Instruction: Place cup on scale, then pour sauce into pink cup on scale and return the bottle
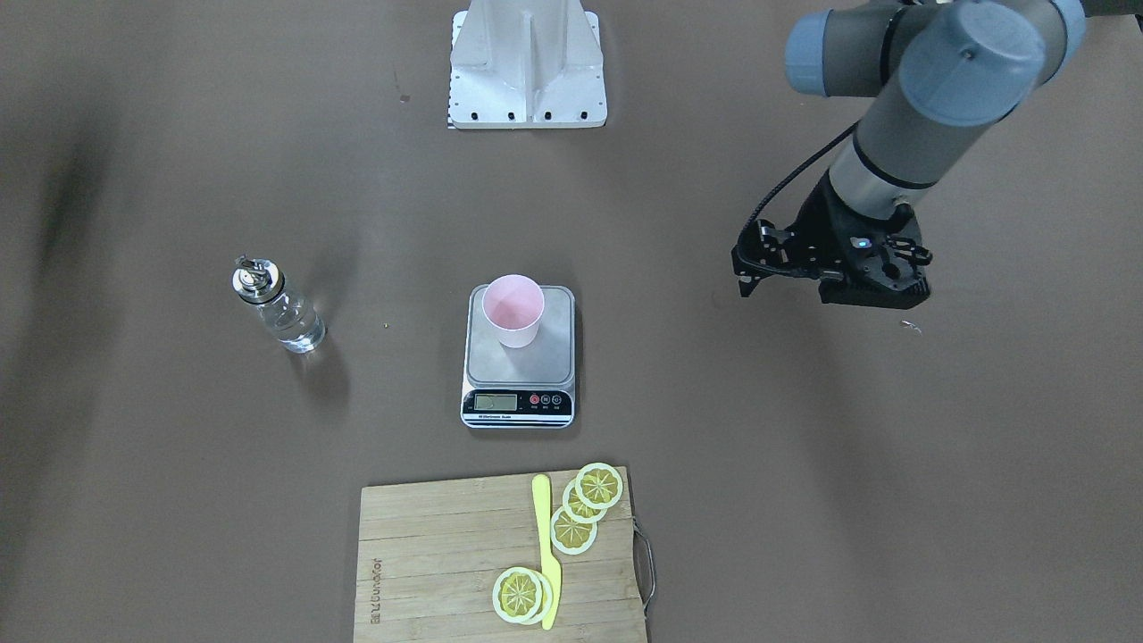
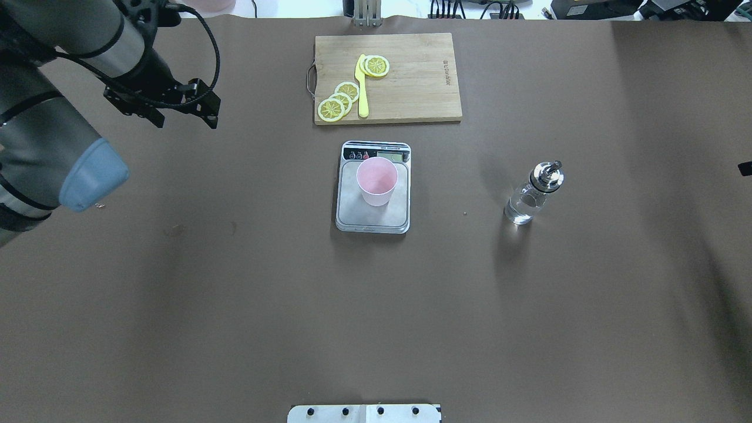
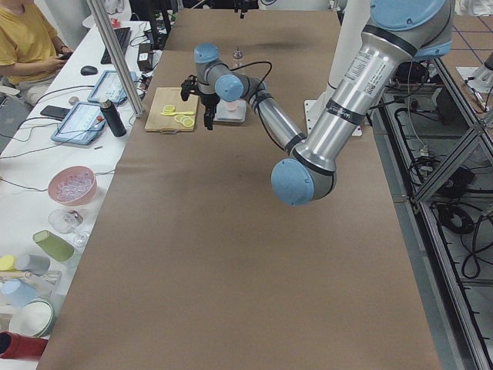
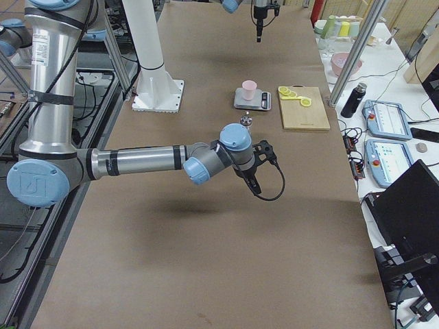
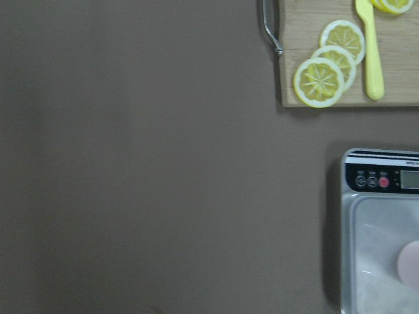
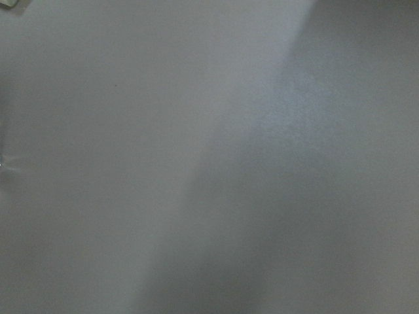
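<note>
Table (image 2: 235, 294); whole scale (image 2: 352, 207) overhead, cropped wrist-side

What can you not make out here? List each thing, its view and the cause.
1. Scale reading: too small in the front-facing view, cut by the edge in the left wrist view.
2. Cup: only a sliver at the left wrist view's right edge.
3. Right wrist view: only blurred table.
</note>
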